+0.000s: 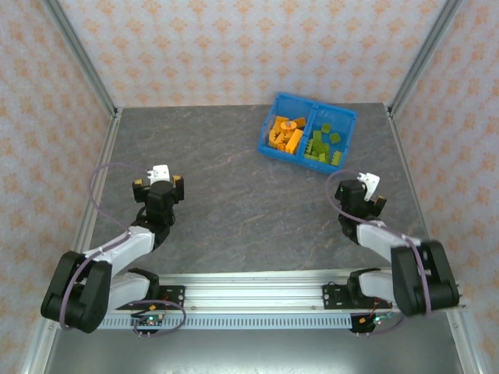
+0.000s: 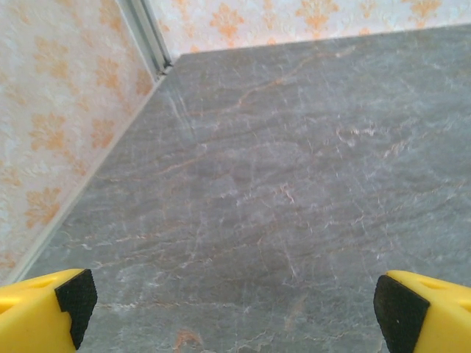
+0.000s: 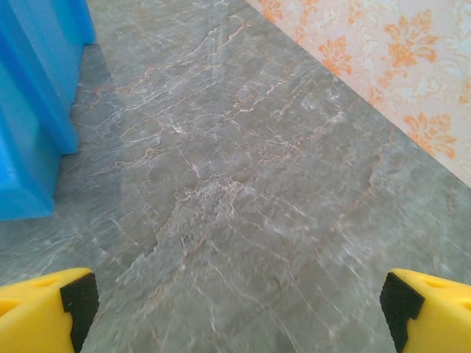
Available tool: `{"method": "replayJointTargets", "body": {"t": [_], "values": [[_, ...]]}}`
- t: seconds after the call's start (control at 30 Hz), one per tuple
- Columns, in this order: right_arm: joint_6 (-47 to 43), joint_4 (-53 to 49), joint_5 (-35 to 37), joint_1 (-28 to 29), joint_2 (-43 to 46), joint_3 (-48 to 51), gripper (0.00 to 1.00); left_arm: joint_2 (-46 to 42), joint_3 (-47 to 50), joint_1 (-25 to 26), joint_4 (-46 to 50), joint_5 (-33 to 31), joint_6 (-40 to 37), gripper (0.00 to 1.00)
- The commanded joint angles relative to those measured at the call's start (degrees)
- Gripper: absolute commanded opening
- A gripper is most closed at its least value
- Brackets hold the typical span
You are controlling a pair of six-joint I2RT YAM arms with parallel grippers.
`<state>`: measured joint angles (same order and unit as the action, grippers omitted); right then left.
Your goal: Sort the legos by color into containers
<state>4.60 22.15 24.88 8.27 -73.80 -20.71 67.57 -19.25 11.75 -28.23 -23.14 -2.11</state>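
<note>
Jaws stand wide apart on the left gripper (image 1: pixel 158 181) and the right gripper (image 1: pixel 362 191) alike, with only bare surface (image 1: pixel 234 202) between them.

Orange legos (image 1: pixel 286 134) lie heaped in the left compartment (image 1: pixel 293 108) of the blue bin (image 1: pixel 269 123). Green legos (image 1: pixel 325 146) lie in the right compartment (image 1: pixel 337 121), across the central wall (image 1: pixel 308 131). The bin sits skewed on the far right part of the grey, veined surface.

The right gripper hangs near the bin's near right corner, apart from it. In its wrist view yellow fingers (image 3: pixel 37 312) tipped with black pads (image 3: pixel 77 300) frame the stone-patterned surface, and the bin (image 3: pixel 29 110) rises blue at the left edge.

The left gripper is well apart from the bin, over the left half of the surface. Its wrist view shows the same yellow fingers and black pads at the bottom corners, grey stone ahead, and a metal post (image 2: pixel 143 33) in the far corner.

Wallpaper (image 1: pixel 234 47) with orange floral motifs lines the three sides. Both arms, white and black, are bolted to a metal rail (image 1: pixel 249 284) at the near edge, and a purple cable (image 1: pixel 97 195) loops beside the left one.
</note>
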Motion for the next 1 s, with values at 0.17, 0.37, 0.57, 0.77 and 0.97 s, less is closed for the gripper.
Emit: {"method": "replayJointTargets", "body": {"t": [0.17,0.37,0.57,0.77,0.97], "values": [[-4.18,29.64,-12.06,-5.52,-13.29,0.68,0.99,17.66,-0.33,-8.13,-22.59,11.96,2.49,1.00],[-4.96,25.97,-8.99,-4.14,-13.90,-1.88,0.99,18.19,-5.26,-9.10,-14.21,15.87,2.04,1.00],[-4.71,24.49,-9.86,-4.49,-13.27,-2.07,0.99,18.30,-4.91,-8.99,-14.97,16.52,1.74,1.00],[-4.83,24.04,-10.00,-4.41,-13.46,-2.40,0.99,18.21,-4.93,-9.01,-14.84,16.70,1.71,1.00],[-4.96,24.63,-10.38,-4.41,-13.29,-2.05,0.99,18.21,-4.92,-8.98,-14.86,16.64,1.68,1.00]]}}
